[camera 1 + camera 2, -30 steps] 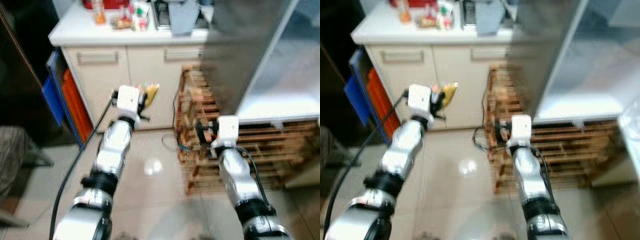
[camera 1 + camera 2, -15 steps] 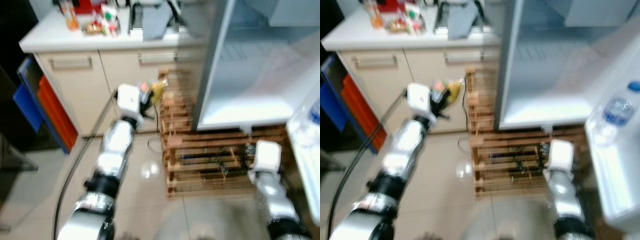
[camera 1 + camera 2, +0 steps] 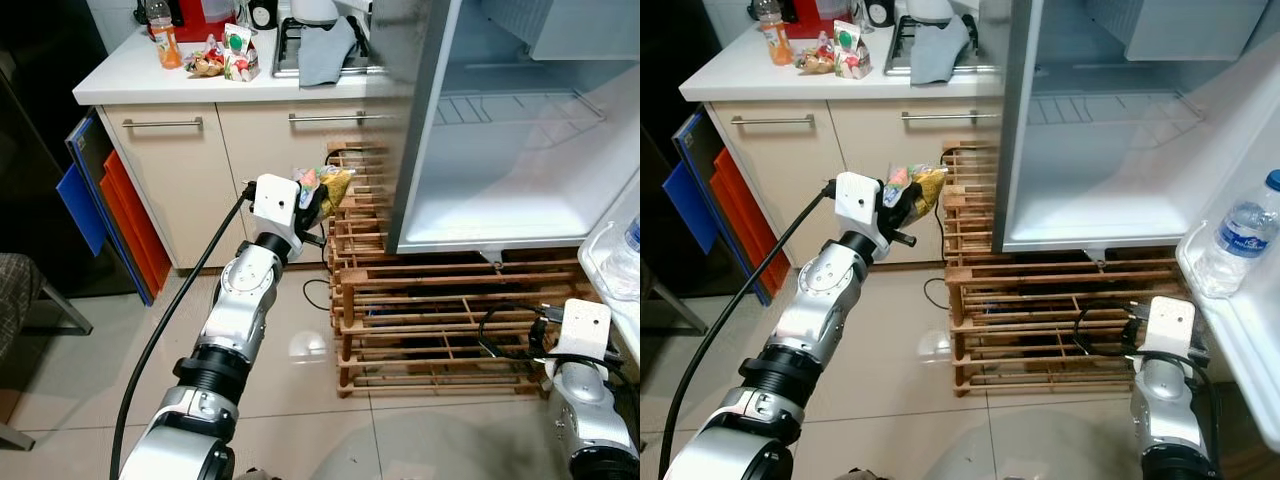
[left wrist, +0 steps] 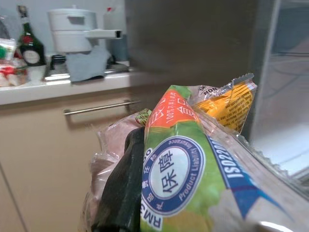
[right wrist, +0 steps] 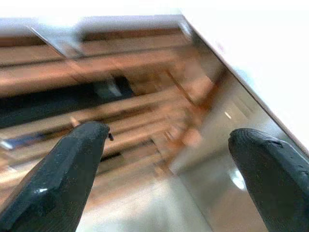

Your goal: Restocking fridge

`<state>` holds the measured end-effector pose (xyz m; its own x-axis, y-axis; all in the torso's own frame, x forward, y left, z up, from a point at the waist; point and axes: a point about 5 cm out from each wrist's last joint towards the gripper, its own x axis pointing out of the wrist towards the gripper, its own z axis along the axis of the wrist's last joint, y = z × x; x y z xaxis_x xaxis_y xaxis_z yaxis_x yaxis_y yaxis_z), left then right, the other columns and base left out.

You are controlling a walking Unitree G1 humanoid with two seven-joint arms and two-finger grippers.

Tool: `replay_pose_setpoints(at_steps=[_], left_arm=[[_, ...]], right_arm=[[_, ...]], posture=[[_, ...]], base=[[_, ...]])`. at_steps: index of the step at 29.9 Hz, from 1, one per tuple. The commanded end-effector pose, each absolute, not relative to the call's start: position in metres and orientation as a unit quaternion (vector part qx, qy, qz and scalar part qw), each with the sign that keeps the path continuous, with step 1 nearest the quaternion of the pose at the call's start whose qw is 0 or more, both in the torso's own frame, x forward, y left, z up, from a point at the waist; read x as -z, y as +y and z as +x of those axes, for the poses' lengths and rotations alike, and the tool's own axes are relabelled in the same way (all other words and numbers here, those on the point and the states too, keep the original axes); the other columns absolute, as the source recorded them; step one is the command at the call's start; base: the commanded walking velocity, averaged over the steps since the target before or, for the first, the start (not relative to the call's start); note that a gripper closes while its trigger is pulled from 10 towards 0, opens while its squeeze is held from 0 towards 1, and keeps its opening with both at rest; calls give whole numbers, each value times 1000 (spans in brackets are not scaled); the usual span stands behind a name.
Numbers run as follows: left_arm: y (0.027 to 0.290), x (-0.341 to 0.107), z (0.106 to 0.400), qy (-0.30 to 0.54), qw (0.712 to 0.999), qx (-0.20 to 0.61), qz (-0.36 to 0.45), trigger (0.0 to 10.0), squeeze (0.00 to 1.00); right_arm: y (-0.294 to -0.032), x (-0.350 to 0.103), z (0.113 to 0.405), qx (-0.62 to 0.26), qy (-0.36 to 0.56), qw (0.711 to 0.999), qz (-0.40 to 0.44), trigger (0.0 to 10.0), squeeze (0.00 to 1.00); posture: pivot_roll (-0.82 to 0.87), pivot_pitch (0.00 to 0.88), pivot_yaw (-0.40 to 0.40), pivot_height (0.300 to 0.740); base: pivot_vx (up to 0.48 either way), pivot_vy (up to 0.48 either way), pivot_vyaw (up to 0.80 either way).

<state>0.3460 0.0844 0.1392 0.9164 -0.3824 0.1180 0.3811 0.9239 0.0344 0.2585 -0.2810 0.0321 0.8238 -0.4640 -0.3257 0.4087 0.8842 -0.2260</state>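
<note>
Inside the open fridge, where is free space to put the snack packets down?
The fridge floor and the wire shelf above it are bare. The left hand holds the snack packets beside the wooden pallets, outside the fridge's left wall.

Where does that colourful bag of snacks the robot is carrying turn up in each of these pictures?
Left eye view: snack bag in the left gripper, raised before the cabinet, left of the open fridge.
Right eye view: same bag, just left of the fridge's edge.
Left wrist view: bag close up against a black finger.
Right wrist view: not in it.
Shared landmark: the grey cloth on the counter.
</note>
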Motion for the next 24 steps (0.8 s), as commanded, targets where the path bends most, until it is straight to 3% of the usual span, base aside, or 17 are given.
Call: replay_pose_setpoints(at_steps=[1, 6, 12, 17, 24], left_arm=[[81, -141, 345, -66, 975, 211, 7, 10000, 0], [79, -142, 343, -70, 974, 216, 9, 10000, 0], [76, -141, 343, -69, 973, 222, 10, 10000, 0], [72, -141, 342, -71, 971, 230, 5, 10000, 0], [70, -143, 341, -77, 969, 236, -3, 10000, 0]], right_arm=[[-254, -54, 279, 163, 119, 977, -66, 10000, 0], [-227, -64, 289, 106, 85, 989, -60, 10000, 0], [-215, -64, 289, 83, 80, 992, -49, 10000, 0], [-223, -58, 282, 87, 100, 989, -61, 10000, 0], [-267, -16, 248, 169, 241, 955, -47, 10000, 0]], posture=[[-116, 0, 49, 740], [-114, 0, 48, 740], [-123, 0, 48, 740], [-128, 0, 48, 740], [-141, 0, 46, 740]], base=[[0, 0, 0], [0, 0, 0], [161, -387, 0], [259, -400, 0], [262, -400, 0]])
